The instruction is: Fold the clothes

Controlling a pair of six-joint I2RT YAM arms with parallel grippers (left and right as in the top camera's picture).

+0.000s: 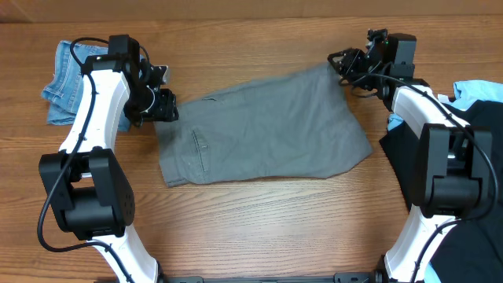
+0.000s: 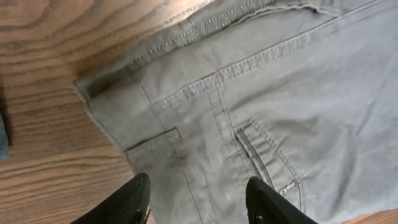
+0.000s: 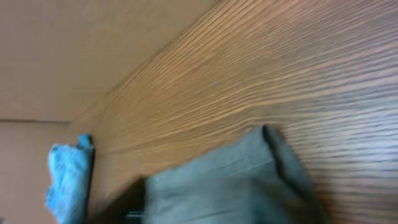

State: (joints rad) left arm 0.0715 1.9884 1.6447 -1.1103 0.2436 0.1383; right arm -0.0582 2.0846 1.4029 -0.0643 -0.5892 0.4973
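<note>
The grey shorts (image 1: pixel 259 126) are a matte woven twill with stitched seams and a slit pocket. They lie flat as a rough rectangle at the middle of the wood-grain table (image 1: pixel 259 228). My left gripper (image 2: pixel 199 196) is spread above the waistband. My right gripper (image 1: pixel 347 67) is at the hem corner toward the far edge, and its jaws are part open, though I cannot tell whether they are moving.

Robot lab or data-collection bench, not a home. Two white-and-black arms, left arm (image 1: pixel 90 118) and right arm (image 1: pixel 428 141), stand at the near edge of one bare wood-grain surface (image 1: pixel 259 228), with an exposed black cable (image 1: pixel 44 208). Clothes lie around: grey shorts (image 1: pixel 267 130) flat in the middle, denim shorts (image 1: pixel 67 82) far left, black garment (image 1: pixel 487 134) and light-blue garment (image 1: pixel 475 90) piled right. Room beyond not visible.
</note>
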